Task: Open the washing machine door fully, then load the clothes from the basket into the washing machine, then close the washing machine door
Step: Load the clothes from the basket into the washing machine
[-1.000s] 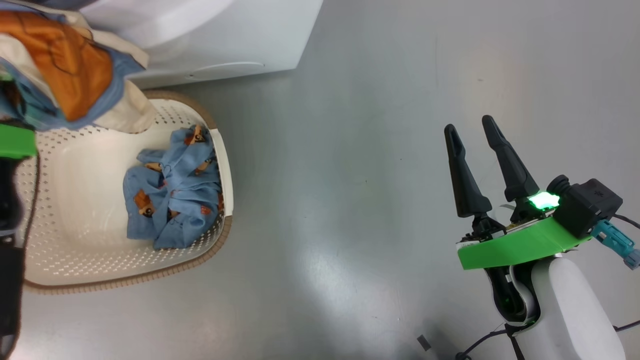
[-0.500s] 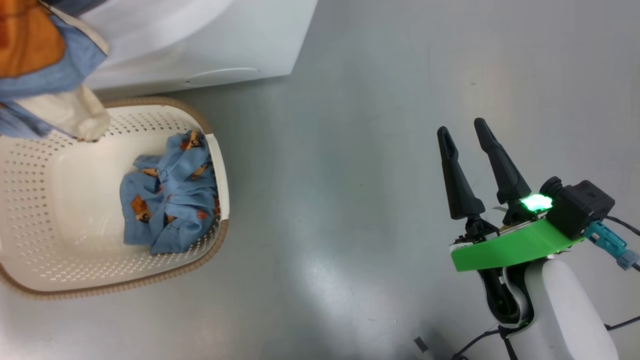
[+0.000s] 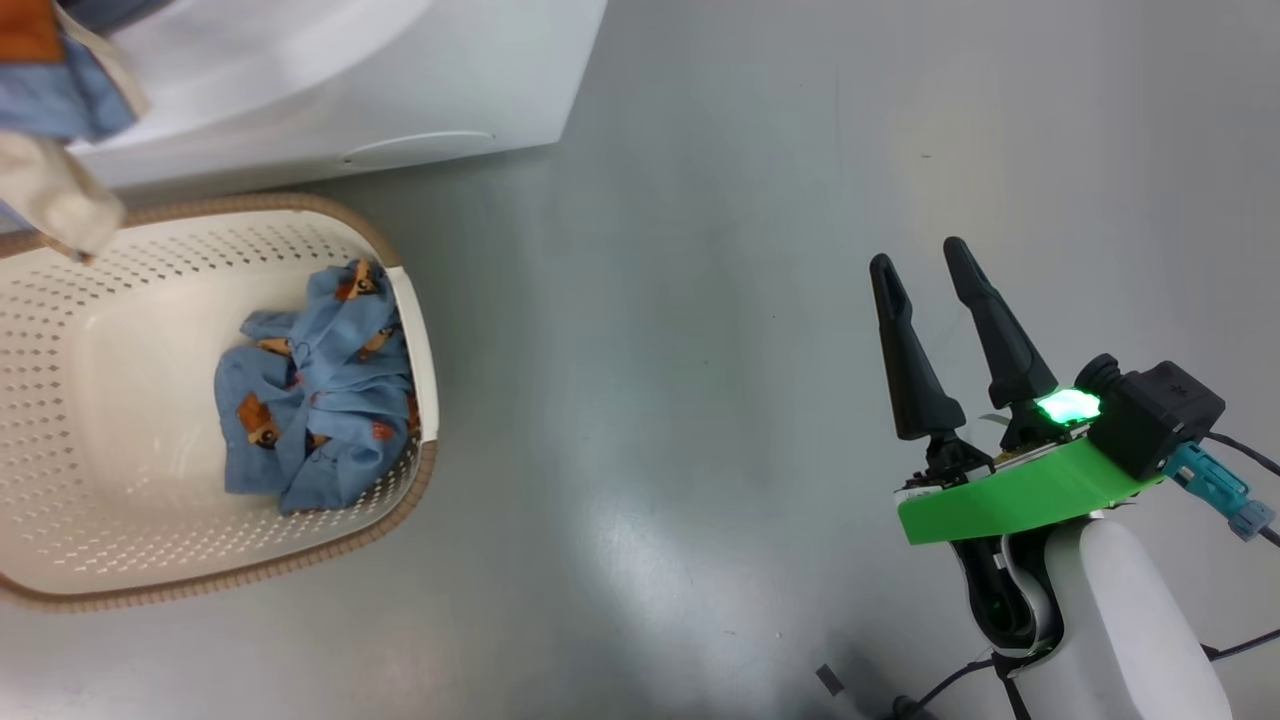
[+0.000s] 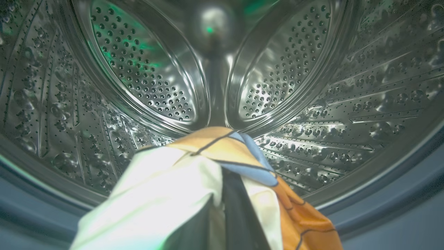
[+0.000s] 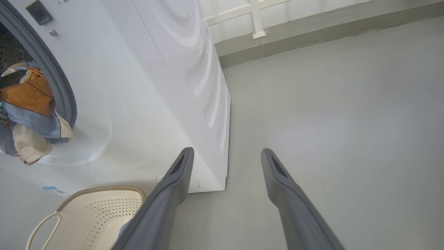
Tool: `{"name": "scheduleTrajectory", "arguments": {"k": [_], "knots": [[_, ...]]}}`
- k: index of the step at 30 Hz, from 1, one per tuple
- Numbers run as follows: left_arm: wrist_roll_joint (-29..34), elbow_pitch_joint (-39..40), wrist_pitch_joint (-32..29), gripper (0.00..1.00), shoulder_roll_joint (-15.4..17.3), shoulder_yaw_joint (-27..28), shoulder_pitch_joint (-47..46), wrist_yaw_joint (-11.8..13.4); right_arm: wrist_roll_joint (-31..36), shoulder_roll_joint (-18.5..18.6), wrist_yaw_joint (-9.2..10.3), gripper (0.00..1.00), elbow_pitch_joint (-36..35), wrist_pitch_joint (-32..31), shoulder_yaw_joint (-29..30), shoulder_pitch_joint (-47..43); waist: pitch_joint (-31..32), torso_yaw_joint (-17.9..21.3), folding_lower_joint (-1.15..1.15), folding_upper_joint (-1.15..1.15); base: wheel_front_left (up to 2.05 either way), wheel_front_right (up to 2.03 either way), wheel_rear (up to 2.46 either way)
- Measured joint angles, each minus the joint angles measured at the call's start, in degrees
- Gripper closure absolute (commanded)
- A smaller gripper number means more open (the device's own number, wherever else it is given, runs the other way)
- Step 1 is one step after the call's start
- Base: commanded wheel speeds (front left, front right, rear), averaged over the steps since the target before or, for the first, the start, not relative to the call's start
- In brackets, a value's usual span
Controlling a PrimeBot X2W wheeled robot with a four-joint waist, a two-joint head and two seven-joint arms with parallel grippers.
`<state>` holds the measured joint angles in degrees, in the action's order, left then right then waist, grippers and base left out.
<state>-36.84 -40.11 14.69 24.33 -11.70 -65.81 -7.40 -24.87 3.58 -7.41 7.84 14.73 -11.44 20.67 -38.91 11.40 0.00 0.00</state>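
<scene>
**Left wrist view:** left gripper (image 4: 231, 189), fingers together on the orange, cream and blue garment (image 4: 208, 152), lower centre, within the steel drum (image 4: 138, 80).
**Head view:** blue clothes (image 3: 310, 400) in the basket (image 3: 60, 420) at left, below the washing machine (image 3: 400, 90); right gripper (image 3: 918, 255), fingers apart and empty, lower right.
**Right wrist view:** garment at the drum mouth, far left.

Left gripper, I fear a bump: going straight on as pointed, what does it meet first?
Probably the drum's back wall near its centre rib; the left gripper, shut on the clothes, looks unobstructed before that.
</scene>
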Motion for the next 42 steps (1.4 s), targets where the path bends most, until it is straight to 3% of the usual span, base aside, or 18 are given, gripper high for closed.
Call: {"name": "scheduleTrajectory", "arguments": {"k": [8,20,29,38,40,42], "knots": [[6.53,-5.48,0.0,1.0,0.23,-0.15,-9.59,0.0,-0.42,-0.15,-0.01,0.0,0.01,-0.01,-0.38,0.07,-0.76,1.4,0.0,0.0,0.0,0.0,0.0],[19.41,4.94,0.03,1.0,-1.74,11.96,-11.5,0.01,-1.52,-0.27,0.0,0.0,-0.36,0.0,-1.07,0.17,-2.7,2.96,0.0,0.0,0.0,0.0,0.0],[20.4,-4.74,0.01,1.0,-2.21,5.97,-9.14,0.01,-1.75,-0.3,0.0,0.0,-0.37,0.0,-1.47,0.19,-2.67,2.82,0.0,0.0,0.0,0.0,0.0],[17.0,-16.29,0.0,1.0,-1.55,0.58,-12.67,0.0,-1.75,-0.31,0.0,0.0,-0.31,-0.01,-1.83,0.19,-1.89,2.7,0.0,0.0,0.0,0.0,0.0],[16.53,-19.81,-0.04,0.76,-1.41,-1.09,-13.33,0.0,-1.75,-0.31,0.0,0.0,-0.3,0.0,-1.89,0.19,-1.71,2.81,0.0,0.0,0.0,0.0,0.0],[14.83,-22.83,-1.51,0.42,-1.52,-2.43,-14.34,0.0,-1.75,-0.31,-0.01,0.0,-0.27,0.0,-1.91,0.18,-1.57,2.89,0.0,0.0,0.0,0.0,0.0]]}}
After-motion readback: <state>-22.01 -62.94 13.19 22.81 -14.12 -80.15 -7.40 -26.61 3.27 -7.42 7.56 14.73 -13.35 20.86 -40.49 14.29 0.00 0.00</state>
